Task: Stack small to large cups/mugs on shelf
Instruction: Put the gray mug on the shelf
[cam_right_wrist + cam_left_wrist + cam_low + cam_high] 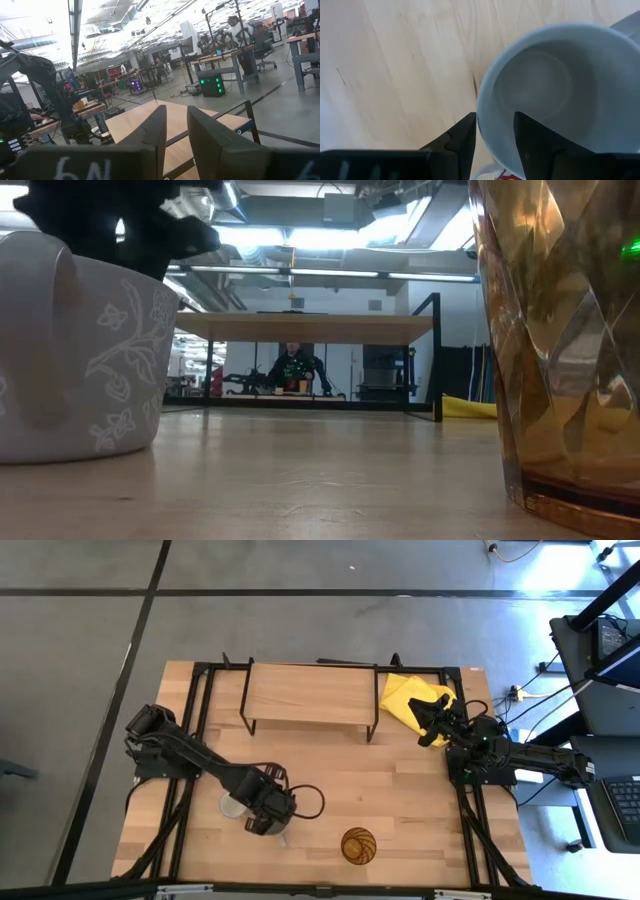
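Amber ribbed tumbler (560, 350), upright, fills the low view's near edge; from above we log it (359, 845) well in front of the shelf (308, 693), toward the table's front edge. White mug (560, 95), upright, mouth up, floral relief on its wall (110, 370): in front of the shelf, left of the tumbler. Left gripper (495, 135) sits over this mug, one finger (535, 145) inside the rim, the other outside, straddling the wall. Shelf: bare top, at the table's rear. Yellow cloth (410, 698): just right of the shelf. Right gripper (432, 718): raised beside the shelf's right end over the cloth, fingers (155, 130) a narrow gap apart, holding nothing.
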Robot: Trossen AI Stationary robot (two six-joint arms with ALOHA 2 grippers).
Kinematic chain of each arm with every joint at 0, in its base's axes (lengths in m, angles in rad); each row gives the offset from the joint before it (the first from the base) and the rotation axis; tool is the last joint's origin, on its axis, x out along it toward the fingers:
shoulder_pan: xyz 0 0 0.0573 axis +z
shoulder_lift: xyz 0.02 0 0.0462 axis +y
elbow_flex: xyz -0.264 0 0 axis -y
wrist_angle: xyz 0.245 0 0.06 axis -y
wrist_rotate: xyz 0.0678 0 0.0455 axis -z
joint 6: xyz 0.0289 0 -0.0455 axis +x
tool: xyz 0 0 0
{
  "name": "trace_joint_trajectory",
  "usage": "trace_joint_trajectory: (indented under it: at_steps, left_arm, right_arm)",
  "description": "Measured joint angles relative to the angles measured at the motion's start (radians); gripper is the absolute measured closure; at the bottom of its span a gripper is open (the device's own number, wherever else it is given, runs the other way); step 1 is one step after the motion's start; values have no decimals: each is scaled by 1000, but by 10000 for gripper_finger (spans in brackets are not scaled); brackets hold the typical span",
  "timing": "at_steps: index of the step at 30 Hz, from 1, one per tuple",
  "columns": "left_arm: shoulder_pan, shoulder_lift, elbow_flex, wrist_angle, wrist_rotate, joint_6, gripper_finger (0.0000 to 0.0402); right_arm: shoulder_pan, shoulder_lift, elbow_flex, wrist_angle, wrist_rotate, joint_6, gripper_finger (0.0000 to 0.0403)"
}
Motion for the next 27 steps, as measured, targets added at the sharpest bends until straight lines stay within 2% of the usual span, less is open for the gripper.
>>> trace_joint_trajectory:
  at_steps: [27]
  left_arm:
    - [0,0,-29,46,-23,-133,276]
  right_arm:
    - [0,0,0,0,0,1,324]
